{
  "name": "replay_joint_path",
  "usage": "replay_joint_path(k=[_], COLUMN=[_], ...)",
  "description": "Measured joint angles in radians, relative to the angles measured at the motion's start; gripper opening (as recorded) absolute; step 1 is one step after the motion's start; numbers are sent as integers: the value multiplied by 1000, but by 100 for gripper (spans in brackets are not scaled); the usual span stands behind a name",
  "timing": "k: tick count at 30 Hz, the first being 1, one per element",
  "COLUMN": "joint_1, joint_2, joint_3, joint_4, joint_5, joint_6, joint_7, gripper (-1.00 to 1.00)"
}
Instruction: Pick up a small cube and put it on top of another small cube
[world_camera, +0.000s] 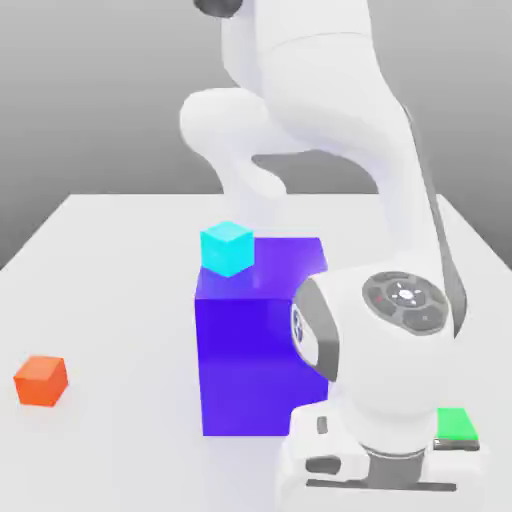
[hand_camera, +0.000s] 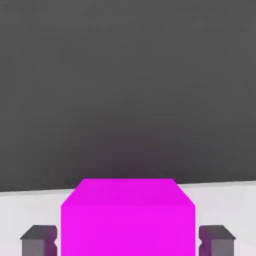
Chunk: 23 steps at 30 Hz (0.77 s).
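**Scene inventory: cubes, block and arm**

1. Magenta cube (hand_camera: 128, 220). Flat matte faces, sharp edges, uniform colour. Seen only in the hand view, where it sits between the two dark grey fingertips (hand_camera: 39, 240) of the gripper (hand_camera: 128, 241). The jaws stand wide, one pad on either side of the cube with a thin gap showing on each side; whether they press it cannot be told. It is up off the pale table (hand_camera: 225, 205).

2. Cyan cube (world_camera: 226, 248). Small, matte, crisp-edged. It stands on the top face of the large blue block, near that block's far corner on the exterior view's left.

3. Large blue block (world_camera: 250, 350). Smooth, saturated, much bigger than the cubes, standing on the white table; its near side is partly hidden by the arm.

4. Orange-red cube (world_camera: 41, 381). Small, matte, on the table well apart from the blue block, toward the exterior view's left.

5. Green cube (world_camera: 457, 424). Flat bright top, just beyond the arm's wrist, on the blue block's other side.

6. Panda arm (world_camera: 380, 330). Glossy white rounded shells, grey joint cap.
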Motion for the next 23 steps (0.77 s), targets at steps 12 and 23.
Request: replay_joint_path(k=[12, 23], joint_1=[38, 152], joint_2=[-303, -255], joint_3=[153, 164], joint_4=[-176, -282], joint_5=[65, -53], joint_6=[-127, 15], joint_7=[-112, -80], gripper=[-100, 100])
